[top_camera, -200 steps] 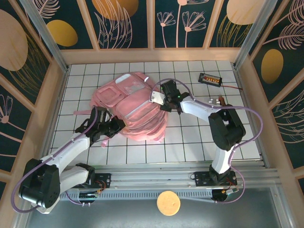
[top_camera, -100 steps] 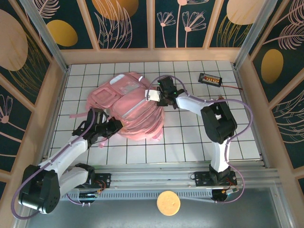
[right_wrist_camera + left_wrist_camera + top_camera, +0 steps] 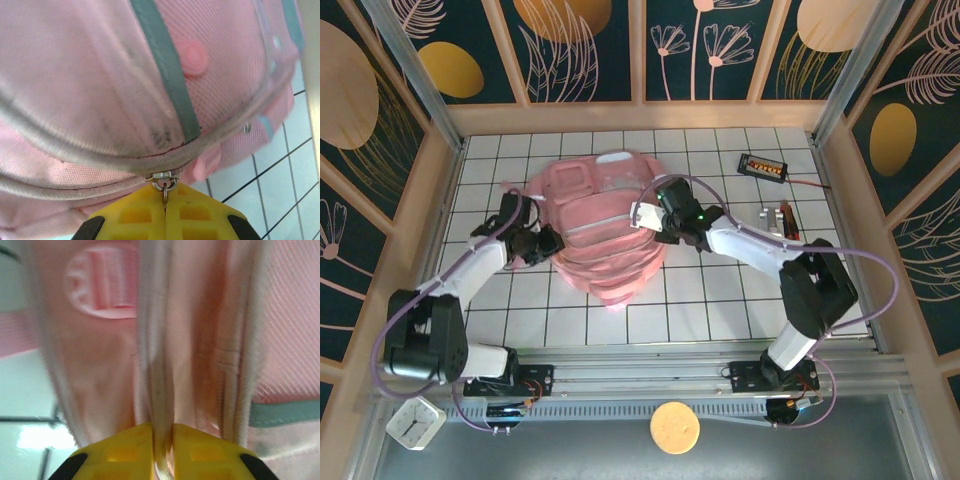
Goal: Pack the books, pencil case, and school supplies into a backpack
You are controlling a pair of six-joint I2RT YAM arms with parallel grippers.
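Note:
The large pink backpack (image 3: 598,225) lies in the middle of the tiled table, its pale strips running across it. My left gripper (image 3: 534,243) is at its left edge; the left wrist view has the yellow jaws (image 3: 162,429) pinched on a pale trim strip (image 3: 156,370) of the backpack (image 3: 195,330). At the backpack's right side, my right gripper (image 3: 655,216) has its jaws (image 3: 165,194) shut on the metal zipper pull (image 3: 164,181) below the pink fabric (image 3: 95,75). The books, pencil case and school supplies are out of view.
A black gadget (image 3: 763,166) with orange digits and a red wire lies at the far right. A small grey-brown piece (image 3: 782,218), too small to identify, sits right of the right arm. Wooden walls surround the table. A white clock (image 3: 415,422) sits beyond the near-left corner.
The backpack has shifted and turned so it lies more lengthwise toward me. My left gripper moved farther away and left along its edge. My right gripper slid slightly nearer with the zipper pull.

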